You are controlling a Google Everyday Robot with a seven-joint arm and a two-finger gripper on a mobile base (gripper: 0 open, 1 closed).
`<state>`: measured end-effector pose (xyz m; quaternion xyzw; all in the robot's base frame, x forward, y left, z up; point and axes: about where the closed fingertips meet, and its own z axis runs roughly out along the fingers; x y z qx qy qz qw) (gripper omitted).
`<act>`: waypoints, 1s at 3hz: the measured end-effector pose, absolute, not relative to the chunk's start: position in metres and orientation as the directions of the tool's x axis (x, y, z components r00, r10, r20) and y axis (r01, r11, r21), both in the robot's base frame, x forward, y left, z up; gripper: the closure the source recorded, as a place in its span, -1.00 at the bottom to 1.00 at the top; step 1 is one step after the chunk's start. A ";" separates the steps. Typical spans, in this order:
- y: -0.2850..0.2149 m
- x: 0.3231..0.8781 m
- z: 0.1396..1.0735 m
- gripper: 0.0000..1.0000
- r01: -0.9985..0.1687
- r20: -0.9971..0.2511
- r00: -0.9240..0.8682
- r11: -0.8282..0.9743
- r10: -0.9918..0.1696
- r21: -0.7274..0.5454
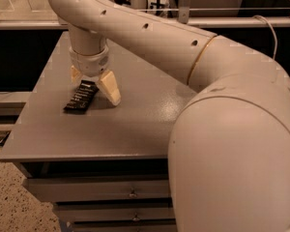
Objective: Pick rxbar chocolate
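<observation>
The rxbar chocolate (81,98) is a flat black wrapper with rows of white text, lying on the grey table (130,124) at its left side. My gripper (93,85) points down over the bar's far end, open, with one cream finger (109,87) to the right of the bar and the other finger (75,74) behind its left side. The fingertips are low, close to the tabletop. The bar's far end is partly hidden under the gripper.
My large white arm (222,129) fills the right half of the view and hides the table's right side. Drawers (101,195) sit under the tabletop. A dark ledge and a railing (222,21) run behind the table. Speckled floor (14,202) lies at the lower left.
</observation>
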<state>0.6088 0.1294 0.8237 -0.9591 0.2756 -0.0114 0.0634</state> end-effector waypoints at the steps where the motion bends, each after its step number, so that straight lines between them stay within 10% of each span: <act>1: 0.130 0.608 0.824 -0.08 -0.530 -0.018 0.847 -0.839 -0.532 -0.121; 3: 0.130 0.608 0.837 0.87 -0.530 -0.018 0.847 -0.839 -0.532 -0.120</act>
